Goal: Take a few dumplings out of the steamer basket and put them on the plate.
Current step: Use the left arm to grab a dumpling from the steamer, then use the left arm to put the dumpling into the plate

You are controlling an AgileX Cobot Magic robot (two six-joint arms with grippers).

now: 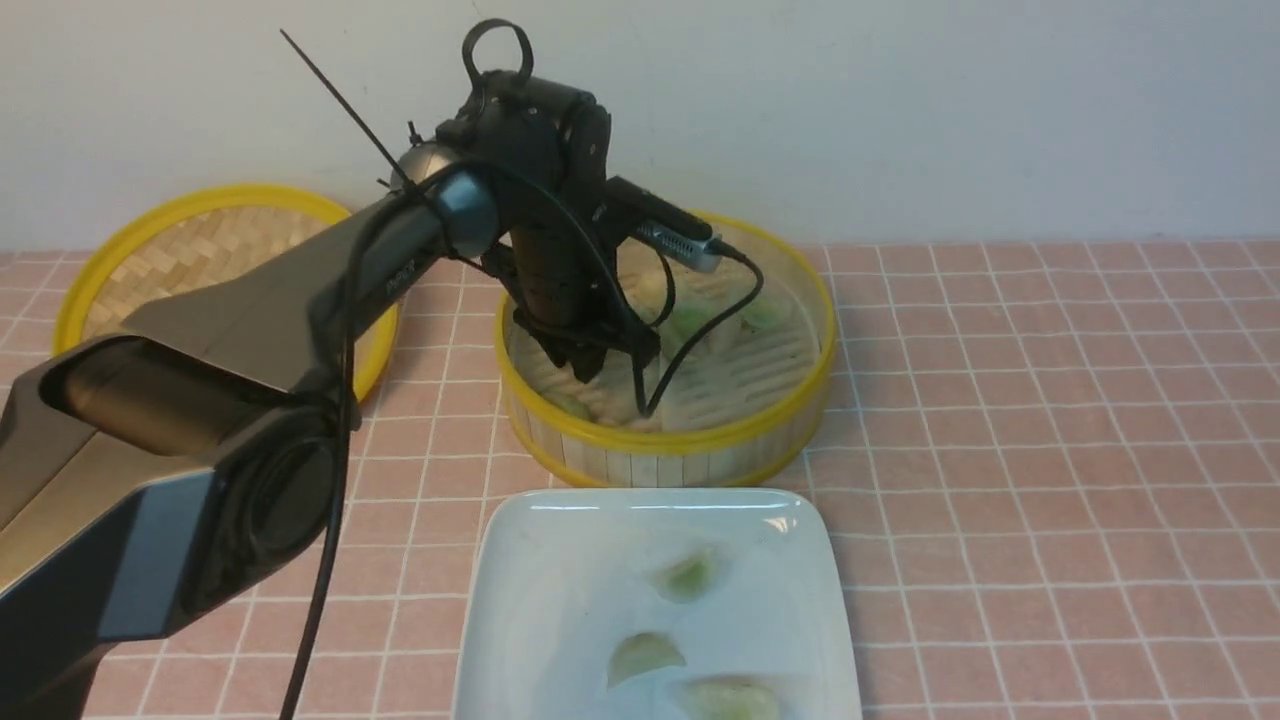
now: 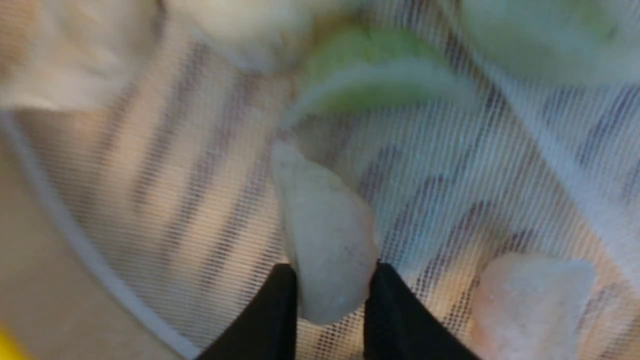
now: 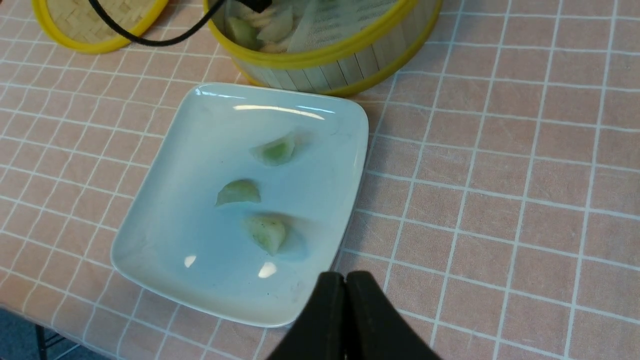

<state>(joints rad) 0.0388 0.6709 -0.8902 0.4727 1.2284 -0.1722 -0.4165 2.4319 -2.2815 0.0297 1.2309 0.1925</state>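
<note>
In the centre of the front view the left claw (image 1: 600, 368) reaches down inside the steamer basket (image 1: 700, 440), which stands on the pink tiled bench (image 1: 1050, 450) just behind the plate (image 1: 560, 570), so the carry looks short. That view shows the tips below the wrist, but not clearly what they hold. The left wrist view settles it: the 2 black fingers (image 2: 280, 300) sit narrow on a whitish dumpling (image 2: 325, 240), pinching its near end at the lower middle of the frame. It seems to rest on the white mesh liner (image 2: 450, 175), so I judge it gripped but not yet lifted. A green dumpling (image 2: 370, 75) lies beyond it at the top. Only the right wrist view shows the plate whole, with 3 dumplings (image 3: 239, 191) spaced down its middle. The right claw (image 3: 345, 287) is pressed closed on nothing at the bottom of that frame, over the plate's near edge, likely to leave the left arm room.
</note>
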